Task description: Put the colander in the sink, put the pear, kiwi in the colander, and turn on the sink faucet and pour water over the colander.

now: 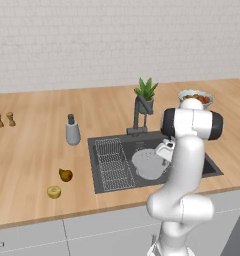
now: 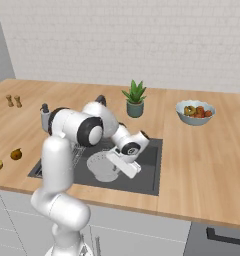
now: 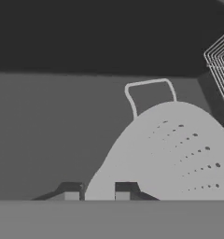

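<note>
In the dark sink [image 1: 211,169], round perforated white colander [image 1: 149,164], rim between fingers [image 3: 122,195]

White colander [image 1: 148,165], dotted with rows of small perforations, is seen in dark grey sink [image 1: 212,169]. Brownish-yellow pear [image 1: 66,175] and yellow-green kiwi [image 1: 54,192] are noted near the front edge of the light wood-grain worktop [image 1: 32,150].

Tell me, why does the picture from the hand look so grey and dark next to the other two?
In the hand view the camera sits low inside the dark grey sink, so its shaded walls surround the white colander, whose holes look sharp, not blurry. In the left base view soft even light shows the warm wooden counter; in the right base view the arm casts little shadow.
</note>
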Robot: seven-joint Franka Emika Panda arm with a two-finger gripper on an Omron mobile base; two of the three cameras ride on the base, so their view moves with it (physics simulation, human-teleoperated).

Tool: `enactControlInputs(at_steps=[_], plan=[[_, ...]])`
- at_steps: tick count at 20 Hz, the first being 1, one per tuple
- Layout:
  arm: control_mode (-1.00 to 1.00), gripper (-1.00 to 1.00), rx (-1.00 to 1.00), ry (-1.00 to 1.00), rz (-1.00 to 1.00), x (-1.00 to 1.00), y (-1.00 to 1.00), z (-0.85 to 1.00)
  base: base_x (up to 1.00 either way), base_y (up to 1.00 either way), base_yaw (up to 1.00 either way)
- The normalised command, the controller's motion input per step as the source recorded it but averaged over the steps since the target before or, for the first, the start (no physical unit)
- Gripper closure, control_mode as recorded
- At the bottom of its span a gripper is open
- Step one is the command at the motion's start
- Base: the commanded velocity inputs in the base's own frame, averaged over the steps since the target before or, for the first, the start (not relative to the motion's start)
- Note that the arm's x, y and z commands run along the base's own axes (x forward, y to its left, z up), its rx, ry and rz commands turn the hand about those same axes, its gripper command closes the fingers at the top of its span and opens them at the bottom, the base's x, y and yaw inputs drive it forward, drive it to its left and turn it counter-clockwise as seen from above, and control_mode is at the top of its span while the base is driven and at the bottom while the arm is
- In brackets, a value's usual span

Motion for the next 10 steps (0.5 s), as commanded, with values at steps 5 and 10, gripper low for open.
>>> enactControlInputs(at_steps=[5,10], plan=[[-1.0,1.0,-0.02,-0.2,0.11,-0.28,0.04,-0.07,0.0,0.0,0.0],[-1.0,1.0,-0.01,-0.24,0.13,-0.3,0.0,-0.17,0.0,0.0,0.0]])
